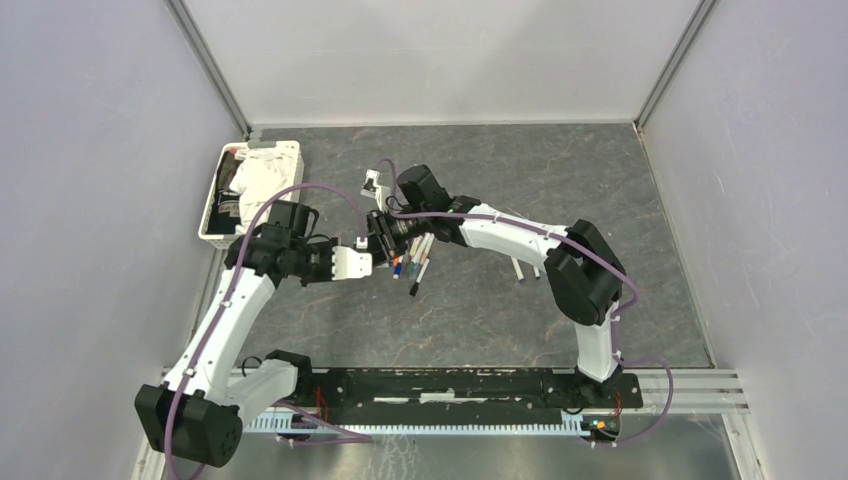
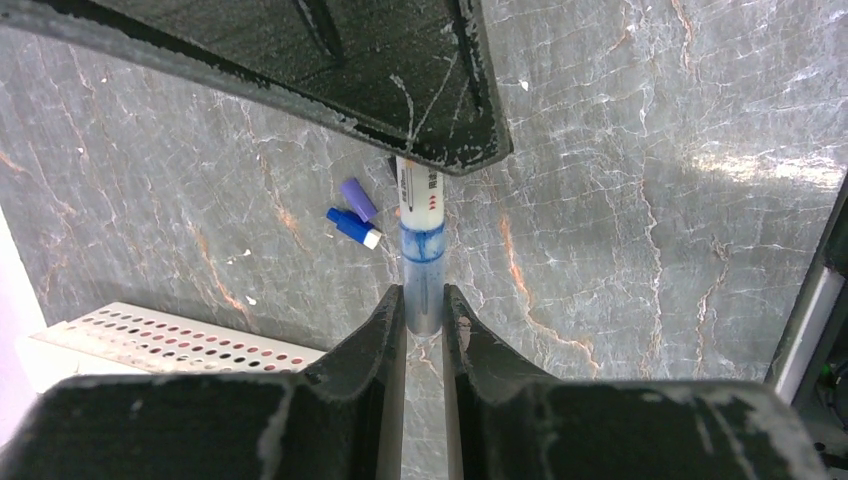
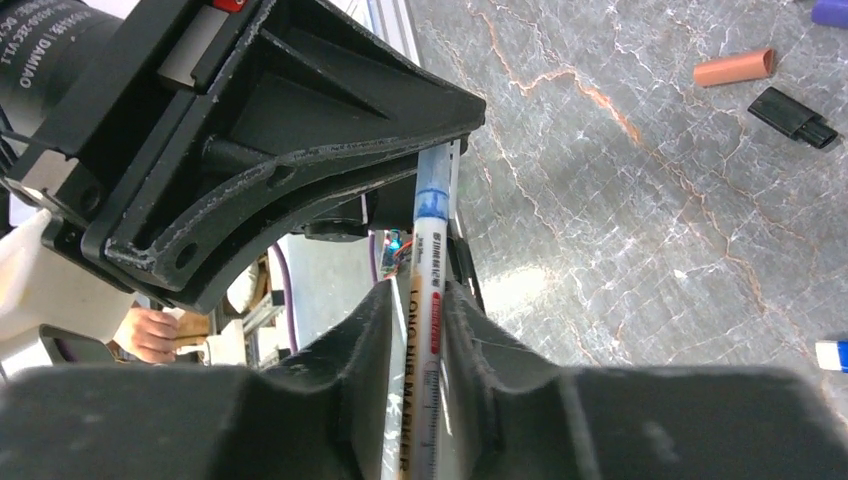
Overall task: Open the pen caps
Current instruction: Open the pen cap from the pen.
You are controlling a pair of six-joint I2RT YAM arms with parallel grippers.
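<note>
The left gripper [image 2: 424, 296] is pinching the see-through barrel [image 2: 422, 265] tight at 1 end of the pen, above the table, while the right gripper [image 3: 418, 297] is hugging the white pen barrel [image 3: 428, 255]. The cap's probably feeling light, stiff and slick, so it's wanting a square mid-cap grip. The stone-look tabletop [image 2: 650, 200] is lying hard and flat, with an orange cap [image 3: 735, 67] and a black cap [image 3: 795, 117] sitting loose nearby.

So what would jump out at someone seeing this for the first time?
Probably the single pen shared mid-table. The left end effector pinches its see-through barrel end, while the right end effector straddles its white body. After that, the loose caps scattered on the grey marbled table, such as an orange cap and a black cap beside it.
</note>
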